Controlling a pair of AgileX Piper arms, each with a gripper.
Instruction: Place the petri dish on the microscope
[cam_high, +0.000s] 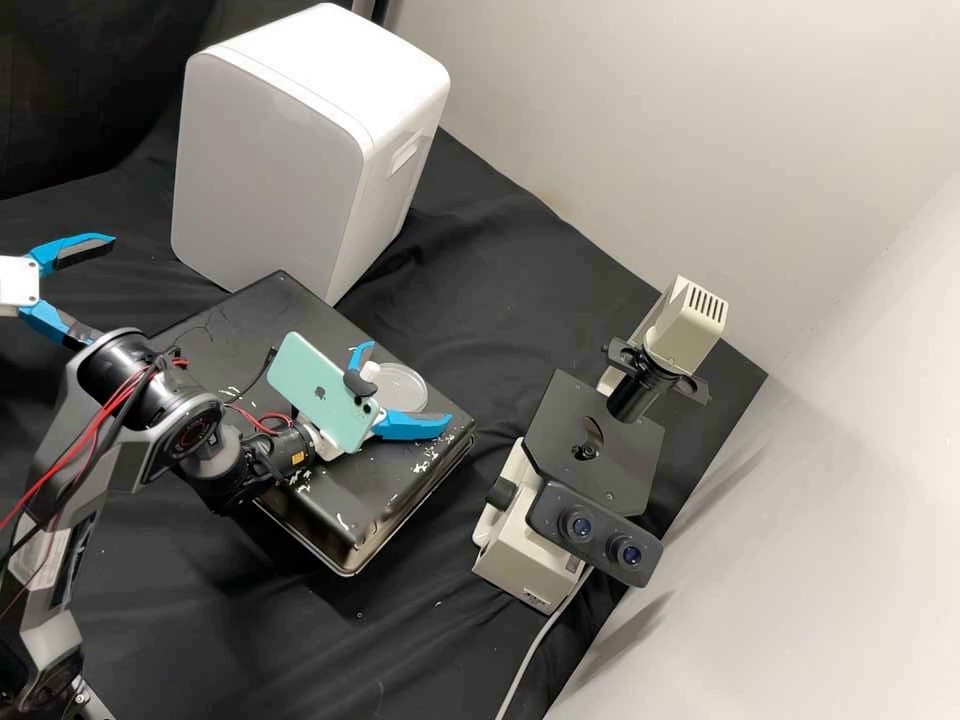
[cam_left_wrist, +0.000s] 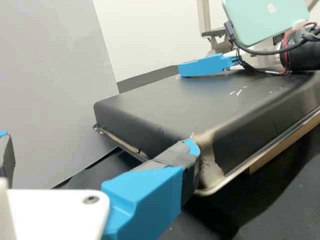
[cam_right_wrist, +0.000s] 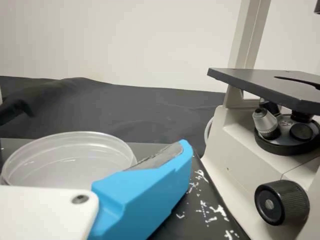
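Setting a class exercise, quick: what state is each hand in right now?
Left hand: open, empty.
Right hand: open, one finger on each side of the dish, not closed on it.

The right gripper (cam_high: 408, 384) reaches out low from its bent wrist with both blue fingers spread wide, while the left gripper (cam_high: 98, 290) hangs well behind it, fingers likewise parted.

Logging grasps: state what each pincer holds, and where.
Nothing is held. The right pincer stands open around the petri dish on the tray; the left pincer is open and empty.
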